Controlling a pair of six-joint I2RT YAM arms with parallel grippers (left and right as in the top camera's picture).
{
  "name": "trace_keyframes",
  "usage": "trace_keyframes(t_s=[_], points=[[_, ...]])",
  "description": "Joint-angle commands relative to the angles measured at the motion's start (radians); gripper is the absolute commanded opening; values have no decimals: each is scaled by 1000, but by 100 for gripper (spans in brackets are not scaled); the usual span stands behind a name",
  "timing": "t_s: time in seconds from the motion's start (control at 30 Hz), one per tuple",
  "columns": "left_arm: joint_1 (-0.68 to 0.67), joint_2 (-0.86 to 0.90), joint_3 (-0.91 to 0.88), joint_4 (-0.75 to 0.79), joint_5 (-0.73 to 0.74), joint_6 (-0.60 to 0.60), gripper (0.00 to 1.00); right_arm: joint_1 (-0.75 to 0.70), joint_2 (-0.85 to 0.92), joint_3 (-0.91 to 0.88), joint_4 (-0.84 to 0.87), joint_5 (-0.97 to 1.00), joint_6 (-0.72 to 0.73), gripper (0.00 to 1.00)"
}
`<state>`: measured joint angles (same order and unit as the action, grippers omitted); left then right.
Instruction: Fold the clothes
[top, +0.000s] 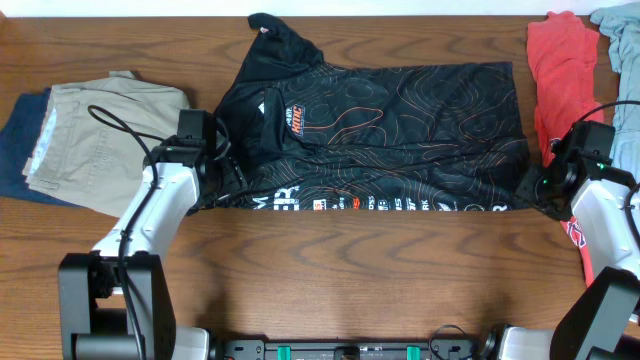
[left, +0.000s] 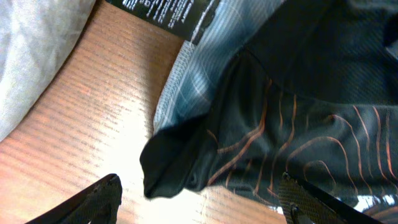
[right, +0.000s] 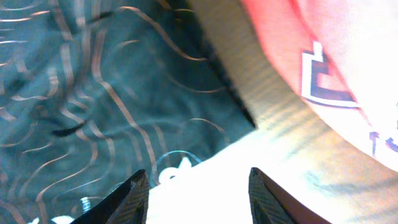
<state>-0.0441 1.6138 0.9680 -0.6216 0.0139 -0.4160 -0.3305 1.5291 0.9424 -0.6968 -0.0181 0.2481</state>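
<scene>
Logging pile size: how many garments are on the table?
5: black jersey centre, khaki pair over a navy piece left, red shirt and grey-blue piece right; more may be hidden.

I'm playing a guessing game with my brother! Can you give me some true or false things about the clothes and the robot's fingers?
The black jersey lies on the table. True.
The red shirt sits on top of the jersey. False: it lies beside it, at the robot's right.
The left fingers are pinching the jersey. False: they stand open, holding nothing.
Tan clothes lie at the robot's left. True.
</scene>
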Motion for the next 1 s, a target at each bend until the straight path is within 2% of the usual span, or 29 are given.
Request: trace_keyframes(t_s=[0.0,0.23,0.53,0.63,0.73,0.87,0.97], points=[[6,27,-28,30,-26,-9,82,-11,5,-5,-2,74,44,51],[6,54,-62,120,-26,-8,82,-11,13,-54,31,125,105,51],[6,114,-69,133,-26,-8,81,-10,27,-177,248,65,107,54],[6,136,-69,134,-26,-8,74,-10,27,-208,303,59,108,54],[6,142,-69,119,-26,-8,65,-10,27,-230,354,60,107,49],[6,142,-69,90,-26,-8,64,-10,27,-249,381,59,107,33],[6,142,-69,58,-26,-8,64,-10,27,-274,391,59,107,29]])
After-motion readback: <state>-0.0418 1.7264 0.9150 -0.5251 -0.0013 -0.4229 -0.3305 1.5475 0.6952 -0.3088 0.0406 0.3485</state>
